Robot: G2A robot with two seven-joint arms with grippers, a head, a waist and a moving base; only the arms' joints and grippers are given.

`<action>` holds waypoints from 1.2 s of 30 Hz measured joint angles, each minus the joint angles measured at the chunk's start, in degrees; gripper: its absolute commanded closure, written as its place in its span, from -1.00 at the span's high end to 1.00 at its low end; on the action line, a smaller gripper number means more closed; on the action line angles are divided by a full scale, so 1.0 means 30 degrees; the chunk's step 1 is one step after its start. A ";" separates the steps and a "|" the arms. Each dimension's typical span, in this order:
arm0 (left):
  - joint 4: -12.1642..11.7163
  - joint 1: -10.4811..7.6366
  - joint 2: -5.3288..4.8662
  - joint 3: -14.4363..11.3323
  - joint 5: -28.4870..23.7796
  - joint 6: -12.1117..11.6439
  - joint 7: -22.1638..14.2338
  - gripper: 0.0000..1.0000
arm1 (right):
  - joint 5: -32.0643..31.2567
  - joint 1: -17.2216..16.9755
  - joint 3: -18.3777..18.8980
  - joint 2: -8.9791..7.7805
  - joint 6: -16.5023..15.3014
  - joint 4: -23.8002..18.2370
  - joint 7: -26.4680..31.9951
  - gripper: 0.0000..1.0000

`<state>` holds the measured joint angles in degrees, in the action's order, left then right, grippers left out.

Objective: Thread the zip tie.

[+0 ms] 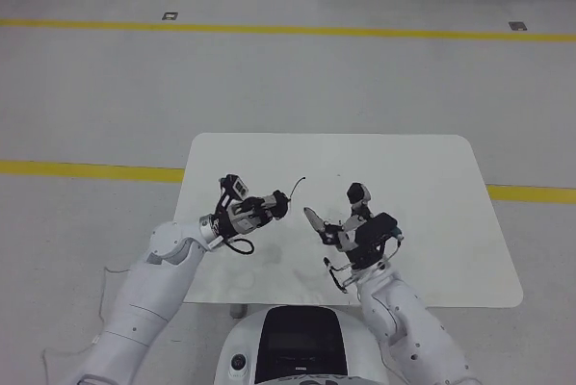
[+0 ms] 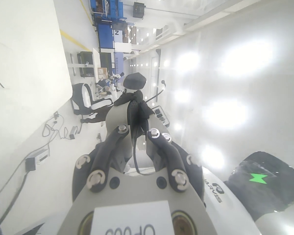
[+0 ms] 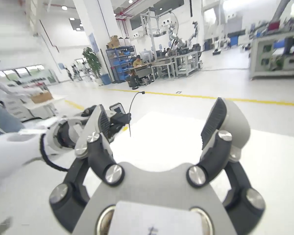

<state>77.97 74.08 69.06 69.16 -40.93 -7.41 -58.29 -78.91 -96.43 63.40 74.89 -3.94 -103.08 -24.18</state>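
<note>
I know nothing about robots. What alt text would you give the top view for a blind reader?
Seen from above, the left gripper holds a thin black zip tie over a white table; the right gripper, open and empty, is beside it, not touching.

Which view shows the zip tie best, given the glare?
Right wrist view: even light, the zip tie reads dark against the pale floor. Left wrist view: ceiling-light glare whitens one whole side, and the tie merges with the dark pads of the left claw. Top view: flat light, the tie a thin line over the white table.
</note>
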 measured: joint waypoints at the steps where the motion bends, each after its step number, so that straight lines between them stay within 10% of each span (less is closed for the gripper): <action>1: 0.0055 0.0060 -0.0036 0.0103 -0.0288 0.0474 -0.0016 -1.00 | -0.0882 -0.0016 -0.0114 -0.0014 0.0278 0.0067 -0.0279 1.00; 4: 0.0316 0.0139 -0.0136 0.0336 -0.0797 0.1707 0.0239 -1.00 | -0.3675 0.0082 -0.0448 -0.0082 0.1255 0.0400 -0.0893 1.00; 11: 0.0580 0.0153 -0.0160 0.0447 -0.1404 0.1788 0.1212 -1.00 | -0.3666 0.1684 -0.1927 -0.0901 0.3911 0.1869 -0.2554 1.00; 19: 0.0590 0.0218 -0.0135 0.0396 -0.1957 0.2325 0.1407 -1.00 | -0.3680 0.1779 -0.1838 -0.0933 0.3810 0.1983 -0.2365 1.00; 28: 0.0097 0.0187 -0.0121 0.0316 -0.3812 0.3592 0.1988 -1.00 | -0.3680 0.5358 -0.6055 -0.2787 0.7819 0.4416 -0.1836 1.00; 36: -0.0498 0.0025 -0.0106 0.0029 -0.5041 0.4593 0.1492 -1.00 | -0.3680 0.7928 -0.8587 -0.4192 0.7805 0.4469 -0.0287 1.00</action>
<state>76.48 74.16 68.75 69.25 -56.05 6.37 -53.81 -89.95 -72.65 37.63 62.32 19.47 -89.67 -25.05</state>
